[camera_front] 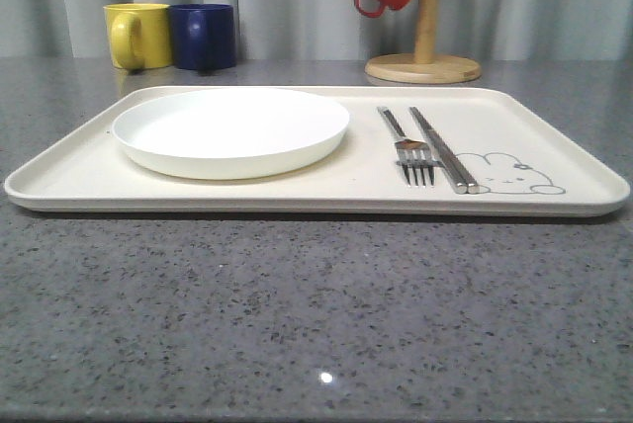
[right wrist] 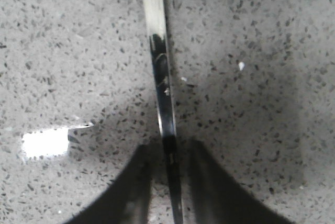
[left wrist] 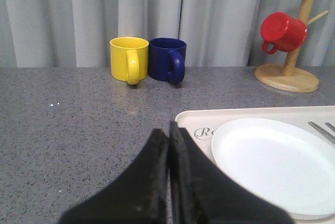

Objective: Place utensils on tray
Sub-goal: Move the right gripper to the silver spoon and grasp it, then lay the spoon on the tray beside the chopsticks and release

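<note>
While the round white plate [camera_front: 229, 130], silver fork [camera_front: 410, 151] and flat metal chopsticks [camera_front: 443, 149] lie on the cream tray [camera_front: 89, 174], the right claw [right wrist: 168, 156] is closing around the spoon's shiny handle [right wrist: 159, 62] on the grey desk [right wrist: 251, 51], next needing carriage trayward; the left claw [left wrist: 168, 132] is clenched empty.

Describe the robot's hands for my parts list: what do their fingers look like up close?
In the left wrist view, the left hand has matte black fingers, broad at the base and narrowing to blunt tips, with slightly rough inner edges. In the right wrist view, the right hand has the same dark, wedge-shaped fingers, blurred by closeness. No cables, labels or markings are visible on either.
</note>
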`<action>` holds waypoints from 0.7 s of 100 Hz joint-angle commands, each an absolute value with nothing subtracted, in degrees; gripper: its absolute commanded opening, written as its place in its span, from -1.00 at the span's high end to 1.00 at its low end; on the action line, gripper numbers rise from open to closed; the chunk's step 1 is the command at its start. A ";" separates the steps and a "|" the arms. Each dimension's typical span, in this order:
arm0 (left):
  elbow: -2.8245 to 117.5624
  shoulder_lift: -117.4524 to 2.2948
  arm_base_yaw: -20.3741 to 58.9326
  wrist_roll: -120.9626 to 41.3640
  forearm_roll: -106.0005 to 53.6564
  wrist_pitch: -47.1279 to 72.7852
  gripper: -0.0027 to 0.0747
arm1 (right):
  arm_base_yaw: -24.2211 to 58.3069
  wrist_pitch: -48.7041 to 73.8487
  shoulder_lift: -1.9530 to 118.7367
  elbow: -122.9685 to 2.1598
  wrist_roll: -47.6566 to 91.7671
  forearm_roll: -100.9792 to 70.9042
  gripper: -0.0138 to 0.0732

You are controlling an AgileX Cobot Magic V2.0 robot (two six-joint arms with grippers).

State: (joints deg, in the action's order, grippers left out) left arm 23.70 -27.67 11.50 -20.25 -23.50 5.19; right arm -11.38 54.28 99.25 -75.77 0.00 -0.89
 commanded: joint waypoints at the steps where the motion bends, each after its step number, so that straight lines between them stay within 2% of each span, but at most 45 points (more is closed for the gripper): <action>1: 25.28 -27.82 11.84 -19.84 -23.79 1.19 0.98 | -11.81 52.99 97.11 -77.13 0.79 -0.79 0.61; 10: 25.28 -27.82 11.84 -19.84 -23.79 1.19 0.98 | -11.81 52.56 96.72 -77.28 0.69 -0.96 0.78; 46: 25.28 -27.94 11.84 -19.84 -23.79 1.19 0.98 | -10.28 57.30 88.39 -77.28 -1.13 -7.83 0.78; 70: 25.28 -27.94 11.84 -19.84 -23.79 1.19 0.98 | -0.11 54.91 83.01 -77.28 -7.60 -7.77 0.78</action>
State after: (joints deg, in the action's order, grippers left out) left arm 23.70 -27.67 11.50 -20.25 -23.50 5.19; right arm -3.72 58.11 86.44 -75.77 -5.30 -6.76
